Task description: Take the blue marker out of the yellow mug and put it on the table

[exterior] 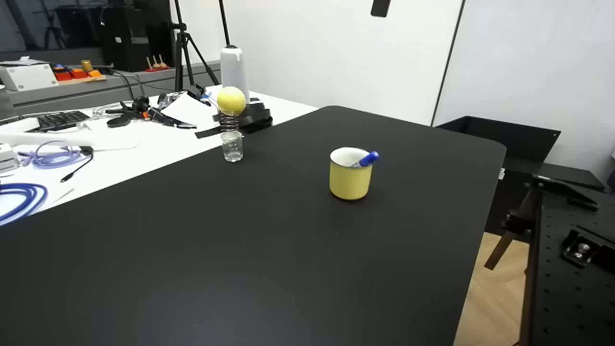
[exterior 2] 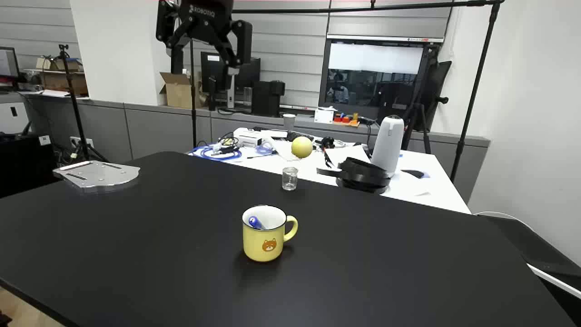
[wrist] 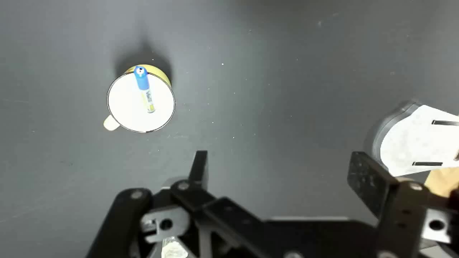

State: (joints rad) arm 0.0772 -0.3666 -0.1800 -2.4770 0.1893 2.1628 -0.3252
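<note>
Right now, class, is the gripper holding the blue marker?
No: in the wrist view the gripper stands open, apart from the blue marker, which leans inside the yellow mug.

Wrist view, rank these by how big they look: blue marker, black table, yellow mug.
Largest to smallest:
1. black table, filling most of the background
2. yellow mug
3. blue marker, clearly slimmer than the mug
</note>
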